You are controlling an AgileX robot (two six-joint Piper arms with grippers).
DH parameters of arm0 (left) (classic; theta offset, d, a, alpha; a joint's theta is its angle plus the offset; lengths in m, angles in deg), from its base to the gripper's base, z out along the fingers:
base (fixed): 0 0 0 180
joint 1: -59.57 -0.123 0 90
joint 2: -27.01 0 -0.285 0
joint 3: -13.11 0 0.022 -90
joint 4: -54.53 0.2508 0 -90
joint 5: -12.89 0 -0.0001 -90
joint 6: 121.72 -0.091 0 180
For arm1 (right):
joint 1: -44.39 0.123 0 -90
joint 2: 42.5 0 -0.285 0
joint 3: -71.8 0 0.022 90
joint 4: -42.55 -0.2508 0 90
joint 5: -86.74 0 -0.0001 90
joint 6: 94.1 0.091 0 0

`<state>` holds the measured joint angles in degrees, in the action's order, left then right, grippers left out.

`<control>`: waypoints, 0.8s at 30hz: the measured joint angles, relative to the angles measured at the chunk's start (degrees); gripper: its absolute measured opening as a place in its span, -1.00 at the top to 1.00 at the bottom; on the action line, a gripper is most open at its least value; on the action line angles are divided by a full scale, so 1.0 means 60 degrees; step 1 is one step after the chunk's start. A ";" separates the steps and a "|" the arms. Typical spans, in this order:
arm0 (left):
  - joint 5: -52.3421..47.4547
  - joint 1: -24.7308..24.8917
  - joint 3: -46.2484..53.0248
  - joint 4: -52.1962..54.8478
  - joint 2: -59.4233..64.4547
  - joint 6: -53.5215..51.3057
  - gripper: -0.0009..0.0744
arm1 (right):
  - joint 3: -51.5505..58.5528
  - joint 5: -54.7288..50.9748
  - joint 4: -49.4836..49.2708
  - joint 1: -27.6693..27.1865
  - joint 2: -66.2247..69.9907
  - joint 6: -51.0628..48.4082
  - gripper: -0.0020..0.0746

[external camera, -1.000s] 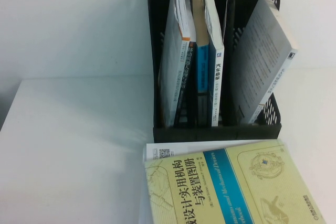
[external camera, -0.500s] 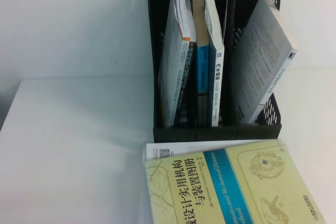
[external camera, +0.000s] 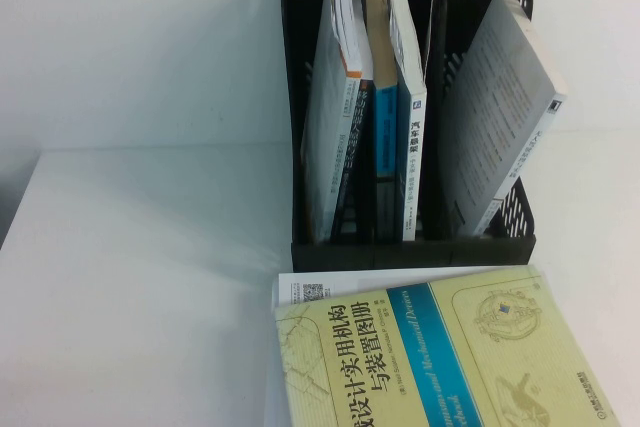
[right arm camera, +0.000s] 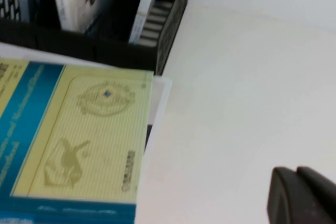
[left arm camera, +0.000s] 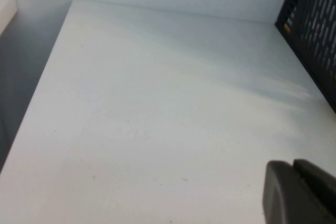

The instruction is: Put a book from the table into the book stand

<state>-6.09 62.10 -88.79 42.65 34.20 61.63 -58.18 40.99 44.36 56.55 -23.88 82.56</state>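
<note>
A black three-compartment book stand (external camera: 410,252) sits at the back of a white table (external camera: 150,277), and the book (external camera: 495,127) is already inside it, in the stand's right-hand compartment. It is not upright: it leans with its top edge out past the stand's right wall and its foot down near the front lip. The high view shows a grey printed face. The right wrist view shows the book's pale spine. The stand's middle compartment holds a blue-and-white volume (external camera: 412,147) standing nearly straight. Its left compartment holds a grey-covered book (external camera: 330,137) that tilts slightly. Just in front of the stand's lip, a yellow-green book (external camera: 450,357) with a blue band lies flat on the table. It rests on top of a white book (external camera: 300,290), of which only a strip with a QR code shows on the side nearest the stand. The left gripper (left arm camera: 302,192) is above bare tabletop off the stand's left side, well apart from its perforated wall. The right gripper (right arm camera: 302,195) is above bare tabletop off the stand's right front corner, beside the flat yellow-green book. Only a dark tip of each gripper shows, and both are closed and empty.
</note>
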 joint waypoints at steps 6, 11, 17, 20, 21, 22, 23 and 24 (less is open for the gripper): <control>0.0000 0.0000 0.0000 0.0000 0.0000 0.0000 0.98 | 0.1876 0.2072 -0.0514 -0.1561 -0.1900 0.0107 0.96; -0.0021 0.0000 0.0000 -0.0020 0.0000 0.0000 0.98 | 0.4158 0.4227 -0.1433 -0.2194 -0.1935 0.0343 0.96; -0.0044 0.0000 0.0000 -0.0020 0.0000 0.0000 0.98 | 0.4698 0.4152 -0.1736 -0.2243 -0.1935 0.0304 0.96; -0.0044 0.0000 0.0000 -0.0020 0.0000 0.0000 0.98 | 0.4698 0.4152 -0.1762 -0.2243 -0.1935 0.0304 0.96; -0.0044 0.0000 0.0000 -0.0020 0.0000 0.0000 0.98 | 0.4698 0.4152 -0.1812 -0.2243 -0.1935 0.0334 0.96; -0.0044 0.0000 0.0000 -0.0020 0.0000 0.0000 0.98 | 0.4698 0.4152 -0.1930 -0.2243 -0.1935 0.0375 0.96; -0.0044 0.0000 0.0000 -0.0020 0.0000 0.0000 0.98 | 0.4698 0.4152 -0.2022 -0.2243 -0.1935 0.0397 0.96; -0.0044 0.0000 0.0000 -0.0020 0.0000 0.0000 0.98 | 0.4698 0.4152 -0.2113 -0.2243 -0.1935 0.0436 0.96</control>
<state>-6.36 62.10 -88.79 42.53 34.20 61.63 -29.99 65.91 31.68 43.10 -35.49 85.18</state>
